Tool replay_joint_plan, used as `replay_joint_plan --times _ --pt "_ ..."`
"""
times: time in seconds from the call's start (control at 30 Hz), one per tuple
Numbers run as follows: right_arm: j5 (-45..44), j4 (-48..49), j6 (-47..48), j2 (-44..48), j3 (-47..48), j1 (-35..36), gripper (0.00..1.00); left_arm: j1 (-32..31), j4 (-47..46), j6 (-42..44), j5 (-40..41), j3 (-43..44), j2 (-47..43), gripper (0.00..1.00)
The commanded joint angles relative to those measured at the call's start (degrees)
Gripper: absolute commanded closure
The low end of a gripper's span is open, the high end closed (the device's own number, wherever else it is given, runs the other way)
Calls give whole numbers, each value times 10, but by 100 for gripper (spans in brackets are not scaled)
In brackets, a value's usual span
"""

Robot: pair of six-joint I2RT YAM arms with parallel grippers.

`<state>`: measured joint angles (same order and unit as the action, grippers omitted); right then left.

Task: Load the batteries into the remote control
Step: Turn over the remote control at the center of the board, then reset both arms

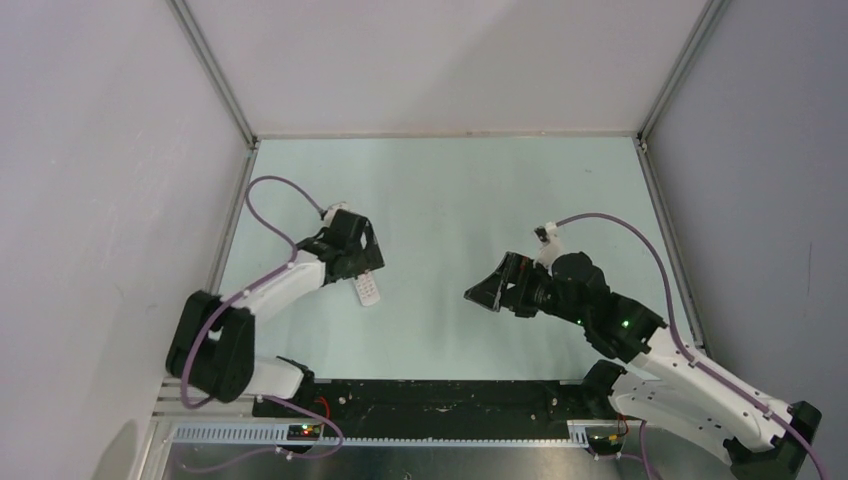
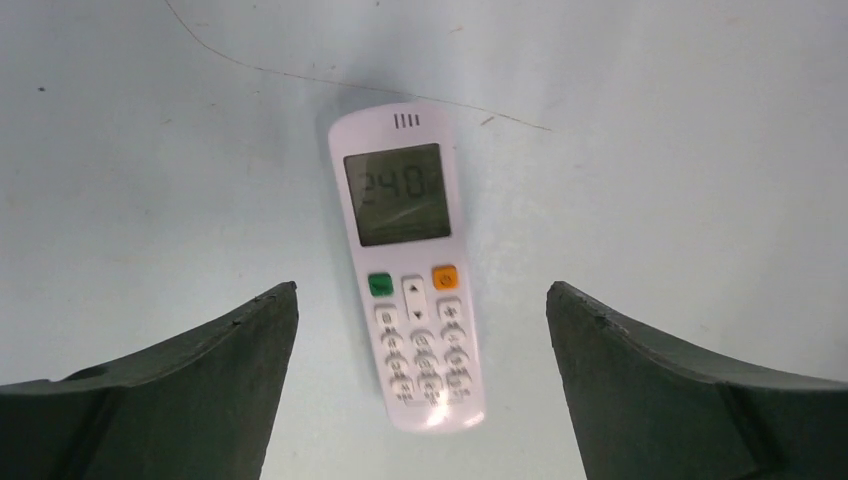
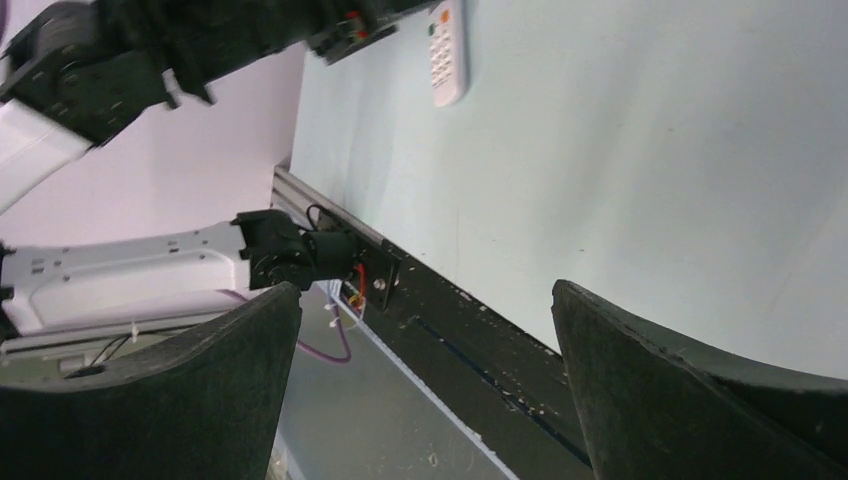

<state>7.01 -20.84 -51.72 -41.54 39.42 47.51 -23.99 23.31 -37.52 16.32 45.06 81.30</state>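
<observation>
The white remote control (image 1: 368, 290) lies face up on the pale table (image 1: 450, 190), left of centre. In the left wrist view the remote (image 2: 405, 270) shows a lit display with digits, a green and an orange button and rows of small white buttons. My left gripper (image 2: 423, 290) is open, its jaws wide on either side of the remote's button end and above it, not touching; it also shows in the top view (image 1: 364, 258). My right gripper (image 1: 482, 294) is open and empty, raised right of centre and pointing left. The remote's end shows far off in the right wrist view (image 3: 447, 50). No batteries are in view.
A black rail (image 1: 430, 395) with wiring runs along the table's near edge between the arm bases. White walls with metal frame posts (image 1: 215, 70) enclose the table on the left, back and right. The left arm (image 3: 150, 40) shows in the right wrist view.
</observation>
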Motion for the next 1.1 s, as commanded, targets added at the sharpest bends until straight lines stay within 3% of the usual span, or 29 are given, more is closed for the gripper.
replay_joint_plan --times 0.0,0.27,0.4,0.53,0.77,1.07 --pt "-82 -70 8 43 5 -13 0 -1 29 -4 -30 7 -100 2" --pt "-236 -285 21 166 98 -31 0 -1 101 11 -136 1 -391 0" --pt "-310 -375 22 219 180 -30 0 -1 148 29 -129 12 -547 0" --pt "-362 -413 21 281 231 -30 0 -1 181 60 -114 44 -649 0" --pt "-399 -444 17 335 288 -30 0 0 214 78 -64 89 -729 0" --pt "-385 -472 -4 322 301 -30 0 -1 241 61 -58 113 -724 0"
